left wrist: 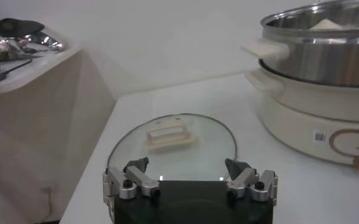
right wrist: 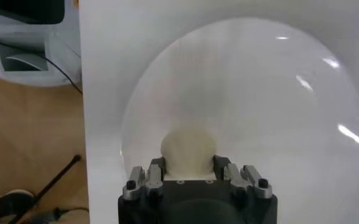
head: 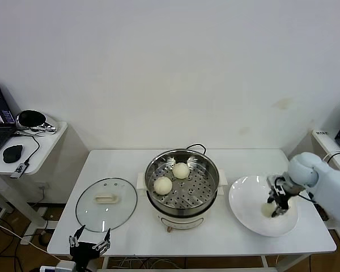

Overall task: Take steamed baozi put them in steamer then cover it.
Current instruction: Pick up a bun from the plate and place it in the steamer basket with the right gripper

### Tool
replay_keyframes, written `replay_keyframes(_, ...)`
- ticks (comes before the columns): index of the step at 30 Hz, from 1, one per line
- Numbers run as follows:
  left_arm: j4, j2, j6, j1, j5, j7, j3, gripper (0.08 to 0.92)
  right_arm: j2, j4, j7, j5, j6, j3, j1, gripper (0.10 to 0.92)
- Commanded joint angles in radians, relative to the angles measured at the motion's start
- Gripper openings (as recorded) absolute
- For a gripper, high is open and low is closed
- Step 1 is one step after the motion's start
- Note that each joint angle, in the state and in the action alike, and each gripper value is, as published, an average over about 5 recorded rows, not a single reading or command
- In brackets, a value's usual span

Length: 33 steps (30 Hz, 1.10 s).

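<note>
The steamer (head: 153, 170) stands mid-table on its white pot base (head: 181, 218) and holds two baozi (head: 181, 170) (head: 163, 185). A third baozi (head: 267, 210) is held above the white plate (head: 246, 195) at the right. My right gripper (head: 276, 201) is above the plate, its fingers pressed against both sides of that baozi (right wrist: 188, 146). The fourth baozi is not in view. The glass cover (head: 122, 211) lies flat on the table at the left, handle up. My left gripper (head: 89, 238) is open and empty at the table's front edge, just short of the cover (left wrist: 173, 146).
A low side table (head: 42, 156) at the far left carries a laptop, a mouse and cables. A black power cord (head: 197, 146) runs behind the pot. The plate lies close to the table's right front edge. The steamer's side (left wrist: 325, 55) shows in the left wrist view.
</note>
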Motion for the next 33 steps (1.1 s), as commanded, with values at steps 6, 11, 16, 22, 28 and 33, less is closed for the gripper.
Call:
replay_keyframes(6, -0.011, 0.003, 0.001, -0.01, -0.004, -0.004, -0.022, 0.823, 0.212, -0.021, -0.072, 0.23, -0.002, -0.284, 0.559, 0.507)
replay_keyframes(11, -0.01, -0.003, 0.001, -0.018, -0.019, -0.008, -0.031, 0.823, 0.356, -0.031, -0.095, 0.27, 0.011, -0.3, 0.637, 0.501)
replay_keyframes(16, -0.031, -0.006, -0.001, -0.013, -0.034, -0.012, -0.051, 0.823, 0.487, -0.088, -0.116, 0.313, 0.134, -0.328, 0.659, 0.501)
replay_keyframes(22, -0.044, -0.011, -0.003, -0.006, -0.05, -0.017, -0.064, 0.823, 0.599, -0.153, -0.13, 0.27, 0.449, -0.347, 0.642, 0.501)
replay_keyframes(28, -0.055, -0.023, -0.003, -0.007, -0.048, -0.019, -0.062, 0.823, 0.635, -0.172, -0.129, 0.26, 0.708, -0.396, 0.601, 0.501)
replay_keyframes(33, -0.061, -0.026, -0.003, -0.003, -0.044, -0.02, -0.062, 0.823, 0.646, -0.152, -0.085, 0.2, 0.877, -0.446, 0.56, 0.504)
